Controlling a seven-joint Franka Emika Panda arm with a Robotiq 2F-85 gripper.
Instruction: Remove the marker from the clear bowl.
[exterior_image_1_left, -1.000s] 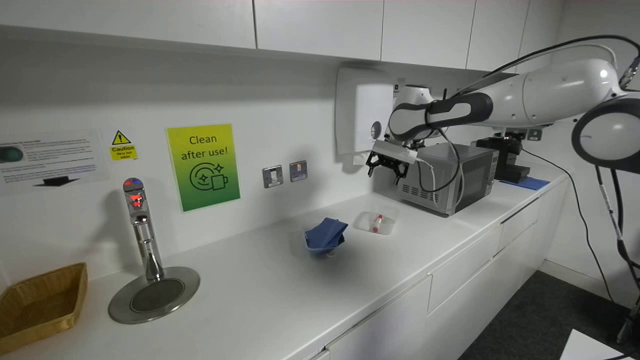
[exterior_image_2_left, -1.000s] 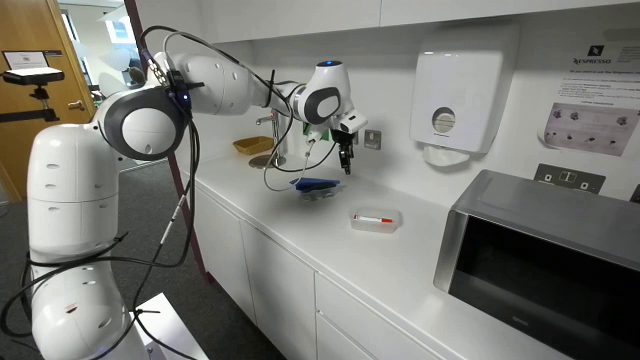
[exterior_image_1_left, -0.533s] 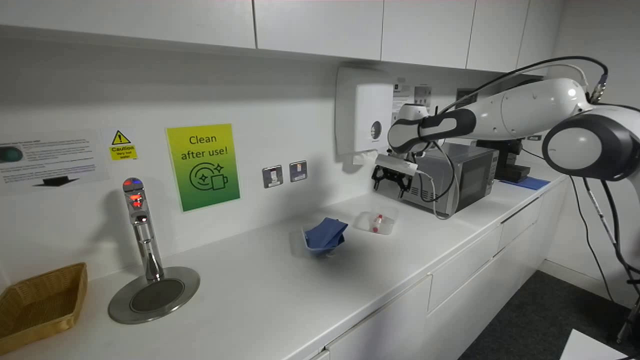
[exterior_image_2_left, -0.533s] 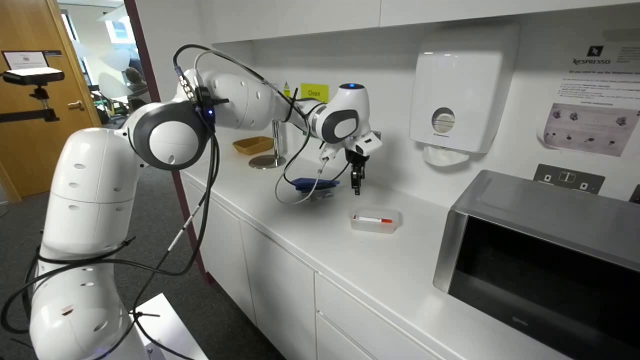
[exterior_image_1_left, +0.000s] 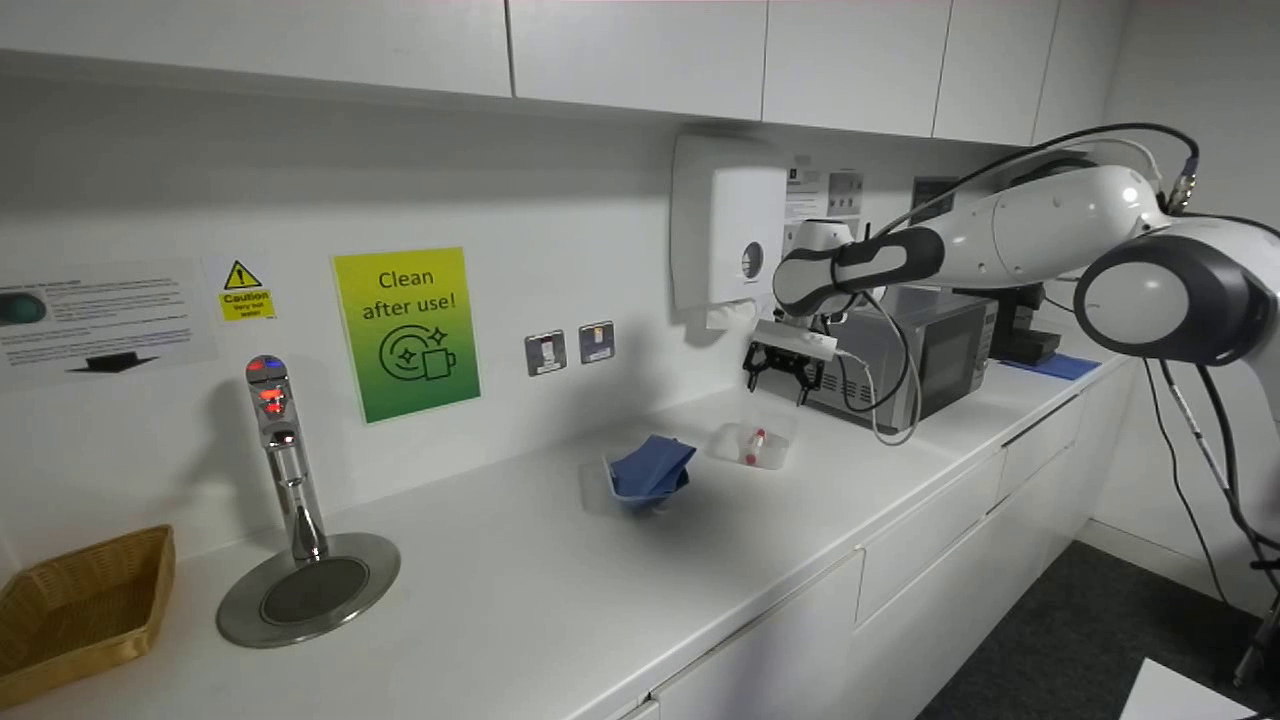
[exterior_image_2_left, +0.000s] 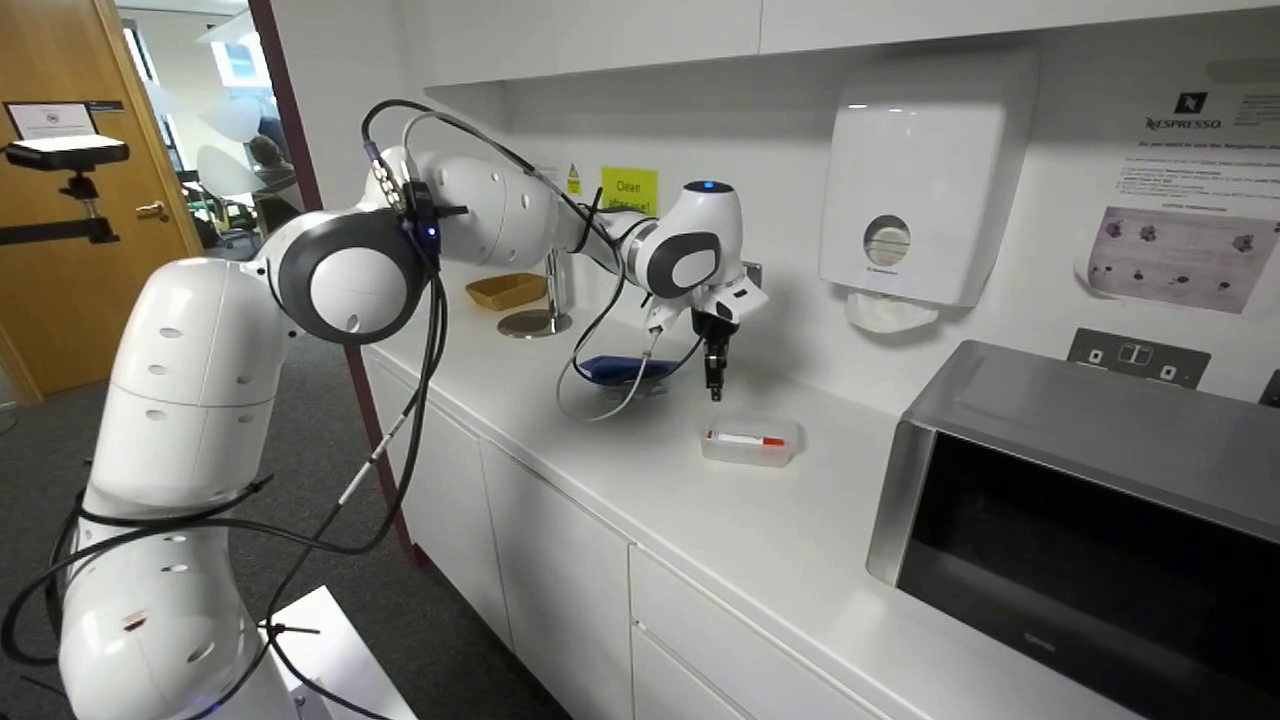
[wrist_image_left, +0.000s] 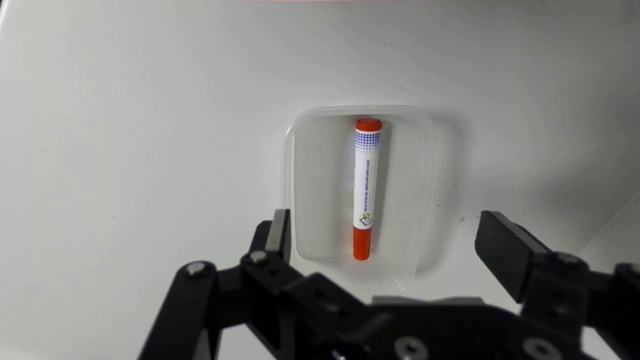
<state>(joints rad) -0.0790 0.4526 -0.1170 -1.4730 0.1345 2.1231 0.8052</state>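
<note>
The marker (wrist_image_left: 366, 190) lay inside the clear bowl (wrist_image_left: 320, 200), just right of the middle of the wrist view, its white barrel running nearly up and down the frame with red at both ends. The gripper (wrist_image_left: 385, 232) showed along the bottom edge, its fingers spread wide: one overlapped the bowl's lower left rim in the frame, the other stood off to the right of it. In both exterior views the gripper hung above the bowl, fingers pointing down, tips apart from the rim. In an exterior view a folded blue cloth (exterior_image_1_left: 652, 468) sat in a see-through tub (exterior_image_1_left: 640, 503) near the centre of the frame, with a metal tap (exterior_image_1_left: 290, 465) and a wicker basket (exterior_image_1_left: 85, 605) at lower left. In an exterior view a microwave (exterior_image_2_left: 1080, 520) filled the lower right of the frame.
</note>
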